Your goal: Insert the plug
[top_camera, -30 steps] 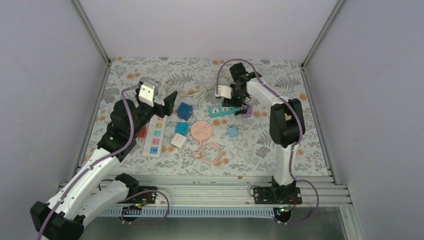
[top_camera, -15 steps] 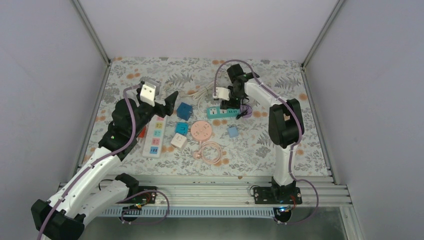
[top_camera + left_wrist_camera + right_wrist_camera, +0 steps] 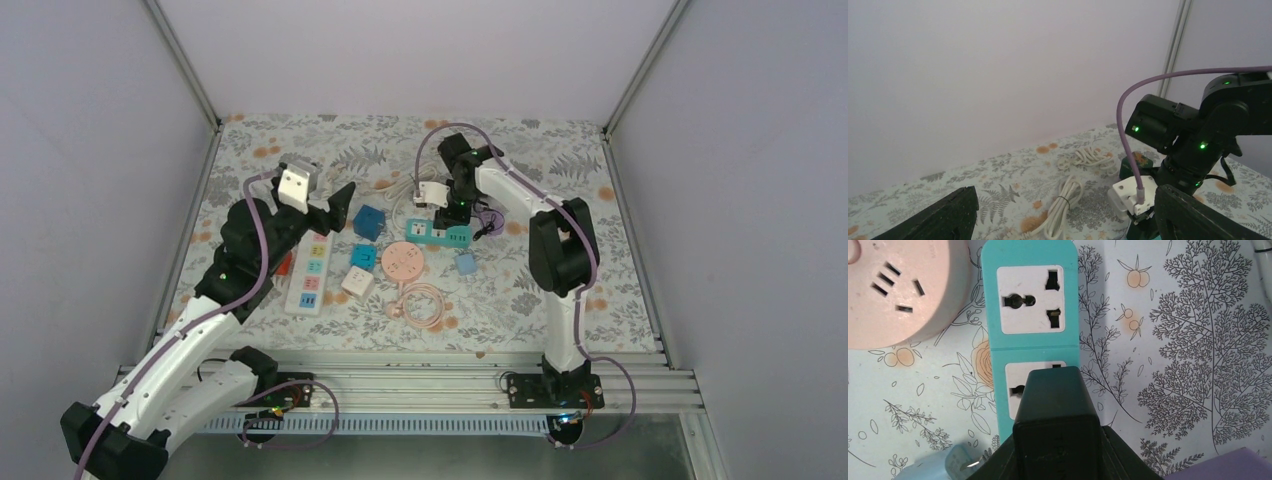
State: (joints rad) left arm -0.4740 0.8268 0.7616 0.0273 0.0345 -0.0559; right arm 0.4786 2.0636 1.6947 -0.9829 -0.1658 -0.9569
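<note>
My right gripper (image 3: 457, 207) is shut on a dark plug block (image 3: 1055, 415), its fingers (image 3: 993, 460) flanking the block. The plug stands over the second socket of the teal power strip (image 3: 1033, 300), which lies on the floral mat (image 3: 445, 237). Its prongs are hidden, so I cannot tell if they are in the socket. The strip's end socket shows bare. My left gripper (image 3: 343, 203) is open and empty, raised above the white power strip (image 3: 310, 272). In the left wrist view its gripper (image 3: 1068, 220) faces the right arm (image 3: 1198, 145).
A pink round socket (image 3: 403, 261) lies left of the teal strip, also in the right wrist view (image 3: 893, 290). A blue cube (image 3: 369, 221), small adapters (image 3: 357, 281), a light blue adapter (image 3: 465, 263), a pink cable coil (image 3: 422, 303) and a white cable bundle (image 3: 1068, 200) lie around.
My right gripper has moved left and a little nearer with the plug. The teal strip has shifted slightly the same way. The left arm has not moved.
</note>
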